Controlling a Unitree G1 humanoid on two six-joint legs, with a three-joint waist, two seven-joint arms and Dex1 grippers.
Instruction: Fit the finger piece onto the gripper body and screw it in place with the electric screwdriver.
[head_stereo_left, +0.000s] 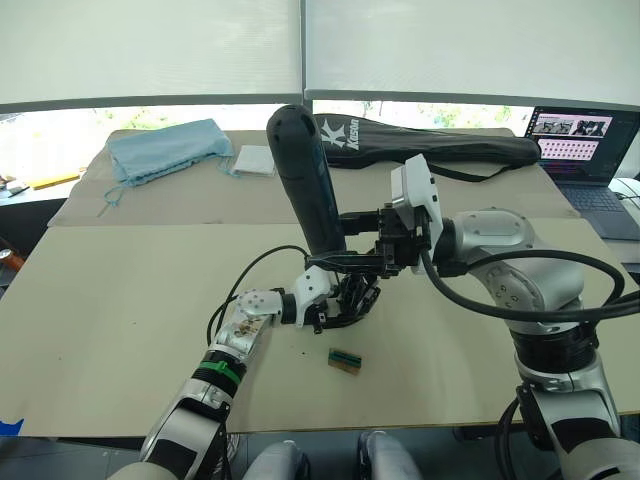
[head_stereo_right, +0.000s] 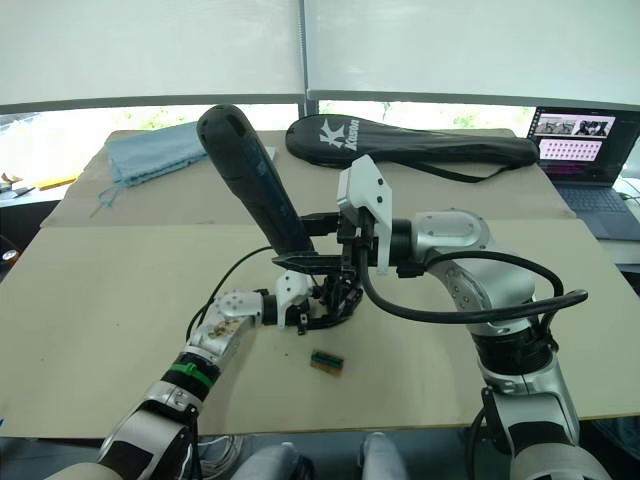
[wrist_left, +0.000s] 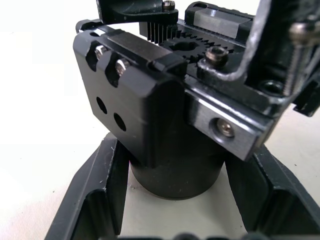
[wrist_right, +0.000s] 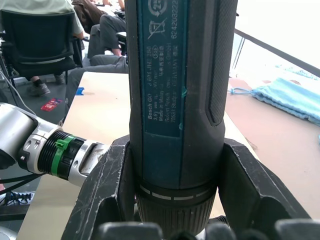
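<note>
Black finger piece hidden, electric screwdriver (head_stereo_left: 308, 180) tip obscured

Black electric screwdriver (head_stereo_left: 310, 185) with a teal label panel; black gripper body (wrist_left: 150, 115) with silver screws; beige bench (head_stereo_left: 120, 300); light blue cloth (head_stereo_left: 168, 148); green-topped block (head_stereo_left: 345, 360).

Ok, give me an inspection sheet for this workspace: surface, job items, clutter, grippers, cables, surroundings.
Surface: tan table, bare up front.
Job's things: electric screwdriver tilted, tip down at the gripper body; finger piece not made out.
Clutter: small green-topped block in front; blue cloth, white packet and black racket bag at the back.
Grippers: left gripper around the body's round end; right gripper clamped on the screwdriver.
Cables: black cable looping by the left wrist.
Surroundings: open laptop far right; seated people in the right wrist view.
</note>
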